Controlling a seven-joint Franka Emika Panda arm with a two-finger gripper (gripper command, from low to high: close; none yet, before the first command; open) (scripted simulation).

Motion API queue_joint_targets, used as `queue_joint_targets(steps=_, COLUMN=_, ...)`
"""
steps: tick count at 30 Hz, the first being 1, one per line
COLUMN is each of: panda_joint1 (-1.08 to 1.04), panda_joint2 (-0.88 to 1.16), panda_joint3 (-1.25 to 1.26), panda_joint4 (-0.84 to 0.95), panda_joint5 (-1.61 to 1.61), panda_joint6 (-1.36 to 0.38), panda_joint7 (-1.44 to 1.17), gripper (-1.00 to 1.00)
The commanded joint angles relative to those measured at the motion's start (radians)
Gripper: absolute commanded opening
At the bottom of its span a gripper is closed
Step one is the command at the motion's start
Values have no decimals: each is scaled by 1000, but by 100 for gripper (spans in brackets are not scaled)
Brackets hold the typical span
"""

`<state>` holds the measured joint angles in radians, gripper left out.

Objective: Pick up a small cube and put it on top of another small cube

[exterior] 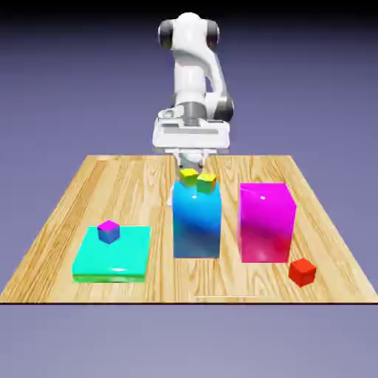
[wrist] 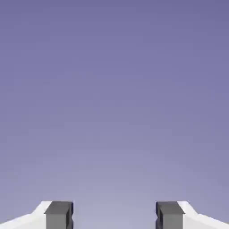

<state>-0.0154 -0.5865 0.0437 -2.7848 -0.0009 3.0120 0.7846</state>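
The small red cube (exterior: 302, 272) lies on the table near the front edge, at the exterior view's right, beside a tall magenta block (exterior: 266, 222). My gripper (exterior: 194, 162) hangs far from it, behind the top of a tall blue-cyan block (exterior: 197, 221). In the hand view the gripper (wrist: 114, 217) is open. Its grey fingertips (wrist: 59, 214) stand wide apart with only the plain backdrop between them, and no cube shows there.
Two small yellow cubes (exterior: 198, 179) sit side by side on top of the blue-cyan block, just in front of the fingers. A small blue cube with a magenta top (exterior: 108, 232) rests on a flat cyan slab (exterior: 112, 255) at the exterior view's left.
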Motion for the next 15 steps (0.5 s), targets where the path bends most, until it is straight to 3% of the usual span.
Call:
queue_joint_targets(steps=1, panda_joint1=-23, panda_joint2=-14, panda_joint3=36, panda_joint4=21, panda_joint5=-1, panda_joint6=-21, panda_joint7=36, gripper=0)
queue_joint_targets(steps=15, panda_joint1=-340, panda_joint2=-206, panda_joint3=544, panda_joint4=314, panda_joint5=-11, panda_joint6=-312, panda_joint7=543, gripper=0)
